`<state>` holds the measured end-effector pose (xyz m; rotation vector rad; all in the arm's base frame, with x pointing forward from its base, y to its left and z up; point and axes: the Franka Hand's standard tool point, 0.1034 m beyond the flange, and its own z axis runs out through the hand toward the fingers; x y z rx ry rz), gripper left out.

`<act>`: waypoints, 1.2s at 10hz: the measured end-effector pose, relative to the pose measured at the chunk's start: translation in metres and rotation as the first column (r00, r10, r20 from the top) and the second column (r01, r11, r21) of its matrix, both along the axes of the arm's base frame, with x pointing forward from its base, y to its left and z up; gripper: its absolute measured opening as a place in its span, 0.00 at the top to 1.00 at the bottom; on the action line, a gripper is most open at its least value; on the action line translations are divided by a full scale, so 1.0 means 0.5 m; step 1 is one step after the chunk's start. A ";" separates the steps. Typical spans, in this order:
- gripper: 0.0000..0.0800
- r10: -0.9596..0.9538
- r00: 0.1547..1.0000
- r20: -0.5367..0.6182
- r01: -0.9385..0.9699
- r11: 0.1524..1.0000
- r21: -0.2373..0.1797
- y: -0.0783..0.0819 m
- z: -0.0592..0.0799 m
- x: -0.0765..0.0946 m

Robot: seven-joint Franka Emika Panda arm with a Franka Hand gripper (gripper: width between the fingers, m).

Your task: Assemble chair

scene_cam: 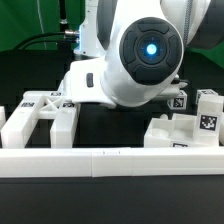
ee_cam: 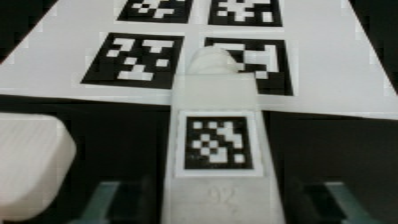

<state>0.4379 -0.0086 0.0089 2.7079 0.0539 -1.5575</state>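
Spread open, the hand (ee_cam: 222, 200) is seen astride a narrow tagged chair bar (ee_cam: 217, 140), a dark gap being left at each finger (ee_cam: 116, 200); nothing is gripped. The black worktop (scene_cam: 115, 130) is crossed in front by the long white rail (scene_cam: 110, 160). The bar's far end is seen against the marker board (ee_cam: 71, 60). A slotted chair panel (scene_cam: 40, 115) is set at the exterior view's left, and tagged chair blocks (scene_cam: 190, 125) at its right.
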 end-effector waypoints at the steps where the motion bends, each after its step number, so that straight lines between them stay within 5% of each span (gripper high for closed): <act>1: 0.64 0.000 1.000 0.002 0.000 1.000 0.000 0.000 0.001 0.002; 4: 0.64 -0.003 1.000 0.006 0.003 1.000 0.003 0.000 0.023 0.020; 7: 0.64 -0.010 1.000 0.015 0.010 1.000 0.015 -0.005 0.097 0.079; 11: 0.64 -0.010 0.997 0.074 0.009 1.000 0.010 -0.008 0.072 0.085; 12: 0.64 -0.084 0.988 0.133 0.088 0.996 -0.020 0.008 0.079 0.097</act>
